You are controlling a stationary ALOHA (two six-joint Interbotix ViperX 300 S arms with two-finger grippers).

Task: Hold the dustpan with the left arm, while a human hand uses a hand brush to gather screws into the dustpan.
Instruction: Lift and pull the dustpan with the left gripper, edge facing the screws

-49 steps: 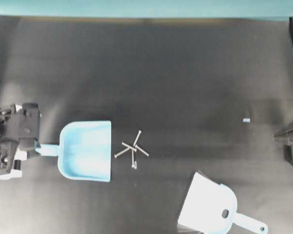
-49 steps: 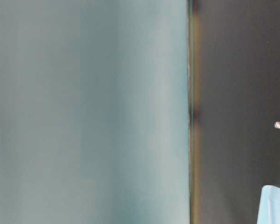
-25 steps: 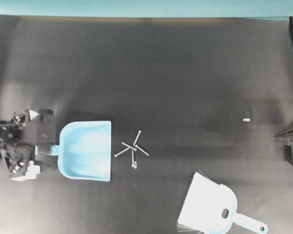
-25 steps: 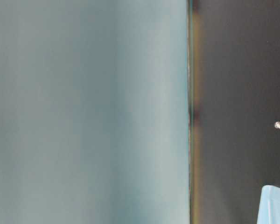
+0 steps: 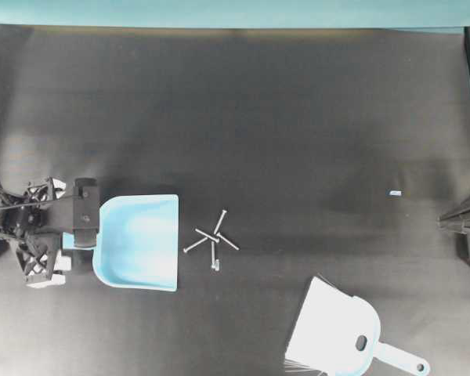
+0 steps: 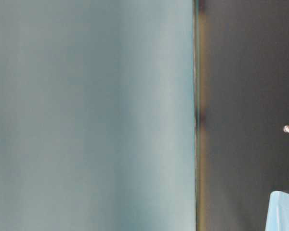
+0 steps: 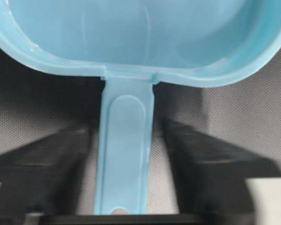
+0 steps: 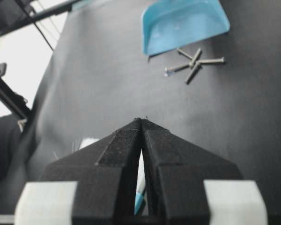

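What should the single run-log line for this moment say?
left gripper: open, straddling dustpan handle | right gripper: shut, empty | screws: on table beside pan mouth | hand brush: lying unused

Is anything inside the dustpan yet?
No. The dustpan shows only bare blue plastic. The screws lie on the mat just outside its straight edge. Its handle is mostly covered overhead by the left pincer.

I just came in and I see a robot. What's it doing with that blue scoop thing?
The left arm's tool is open around the dustpan's handle, one finger on each side, not squeezing it yet. The dustpan lies flat on the black table, its straight edge facing a little pile of screws. The hand brush lies by itself near the bottom edge. No hand is there, so sweeping hasn't started. The right tool is shut, holding nothing.
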